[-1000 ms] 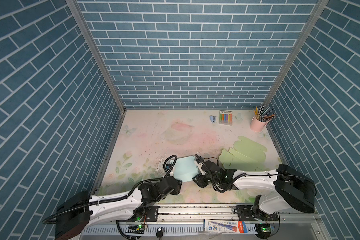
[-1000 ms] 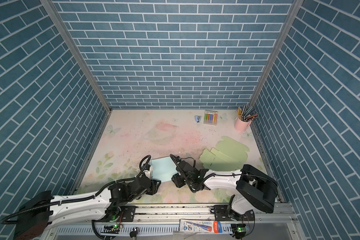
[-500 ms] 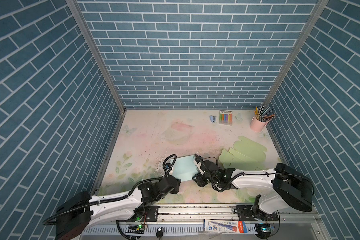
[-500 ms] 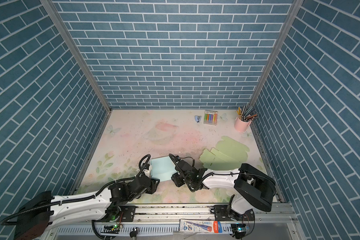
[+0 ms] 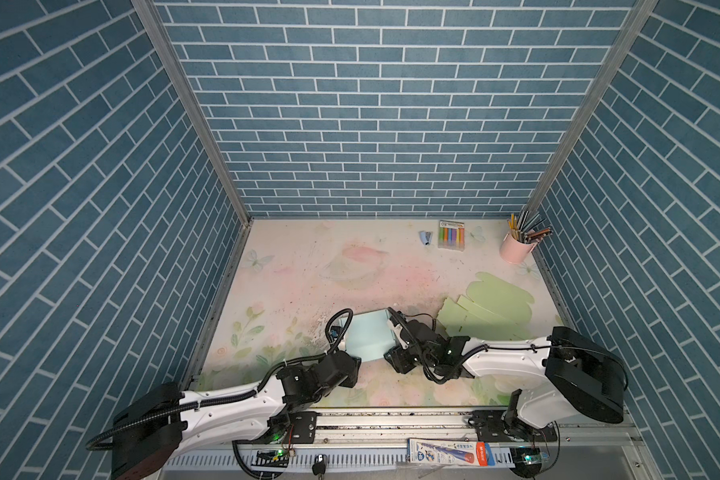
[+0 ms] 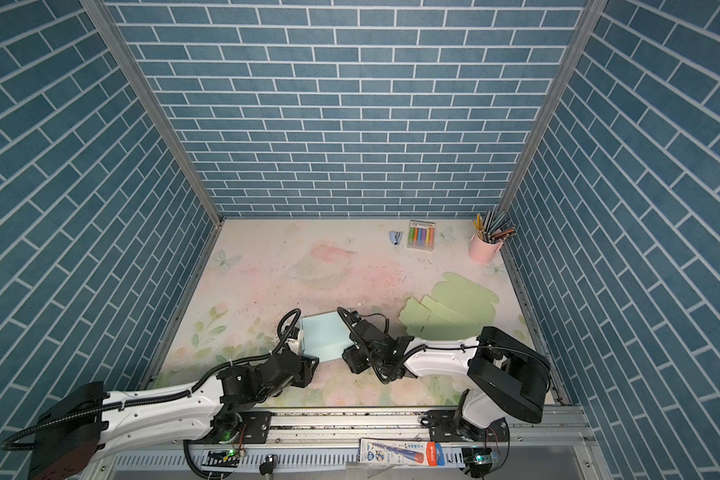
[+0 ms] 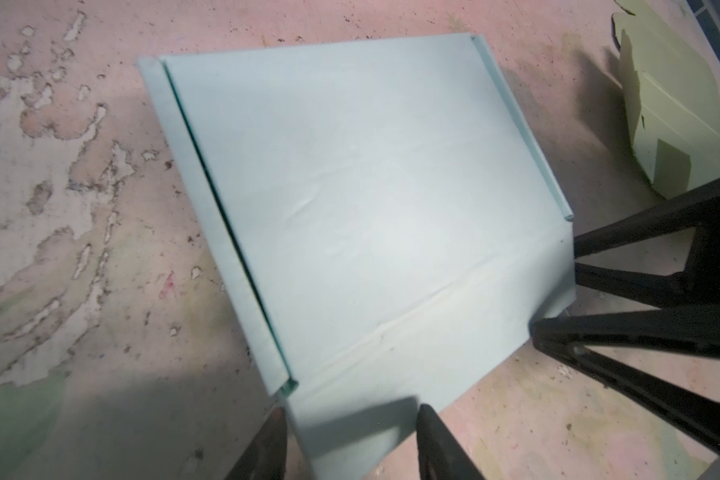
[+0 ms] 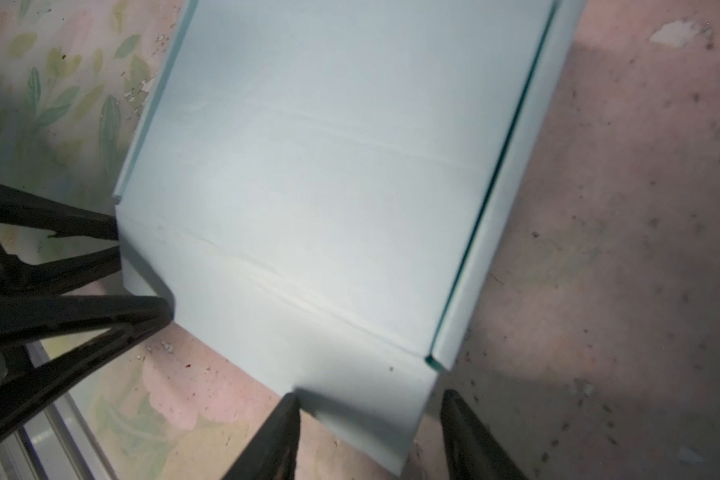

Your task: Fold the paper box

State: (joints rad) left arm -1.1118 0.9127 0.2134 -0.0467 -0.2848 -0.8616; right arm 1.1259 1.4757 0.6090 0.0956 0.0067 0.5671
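Observation:
The light blue paper box [image 5: 368,336] lies flat near the table's front middle, its two side flaps folded up, in both top views [image 6: 325,336]. My left gripper [image 7: 352,432] is open at the box's near left corner, with the near flap [image 7: 350,407] between its fingers. My right gripper [image 8: 371,432] is open at the near right corner, its fingers astride the same flap [image 8: 366,399]. In a top view the left gripper [image 5: 348,355] and right gripper [image 5: 391,353] are mostly hidden under their wrists.
A flat pale green paper sheet [image 5: 491,307] lies right of the box, close behind the right arm. A pink cup of pencils [image 5: 516,249], a pack of markers [image 5: 451,235] and a small stapler [image 5: 425,237] stand at the back right. Brick walls enclose the table.
The right arm has edged slightly left towards the box. The box and the left gripper stay about where they were.

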